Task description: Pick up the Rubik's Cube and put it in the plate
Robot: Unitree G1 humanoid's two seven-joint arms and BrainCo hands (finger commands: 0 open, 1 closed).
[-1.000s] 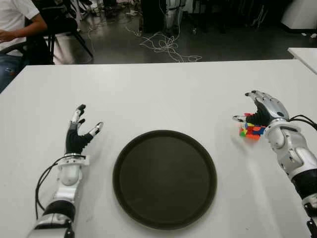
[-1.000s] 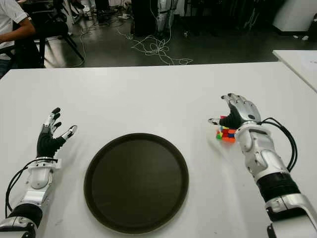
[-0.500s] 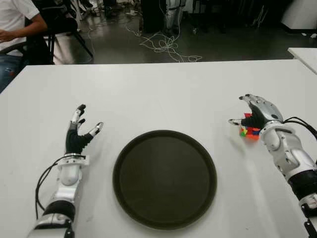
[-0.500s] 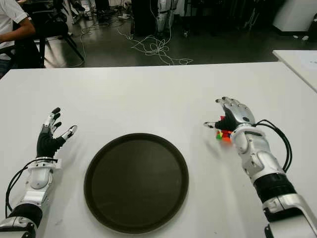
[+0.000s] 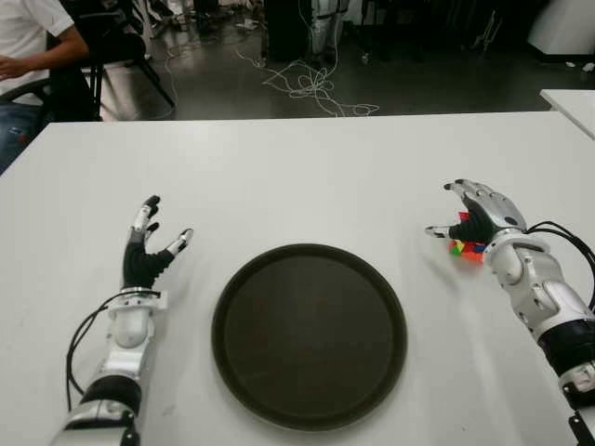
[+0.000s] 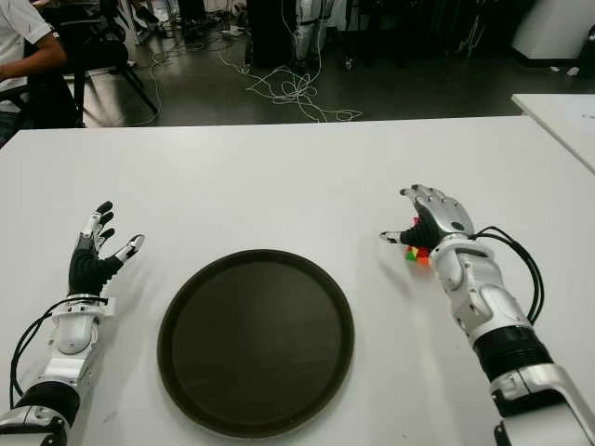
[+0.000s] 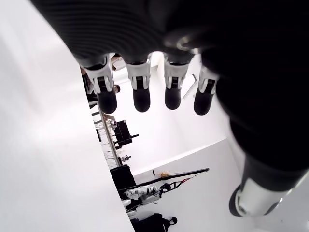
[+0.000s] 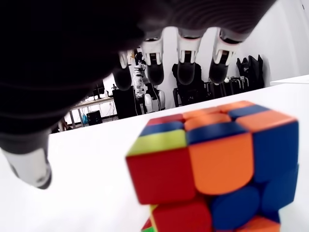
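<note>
Sits on the white table (image 5: 307, 167) at the right, the Rubik's Cube (image 5: 462, 247), well right of the dark round plate (image 5: 309, 334) and a little farther away than its centre. Directly over the cube hangs the right hand (image 5: 480, 212), clearly the nearer of the two — palm down, fingers (image 8: 187, 60) arched past the cube's far side, thumb out to its left. Spread apart in the right wrist view, those fingers, with open table showing between the tips and the cube's top face; not yet clamped, no contact visible. No long axis to reckon with, the cube being equal on all sides; a flat face toward the palm, so probably a need to lower and close across opposite faces. From there, the carry runs left and slightly nearer to reach the plate. Shows left of the plate, the left hand (image 5: 146, 249), fingers extended and holding nothing — idle.
</note>
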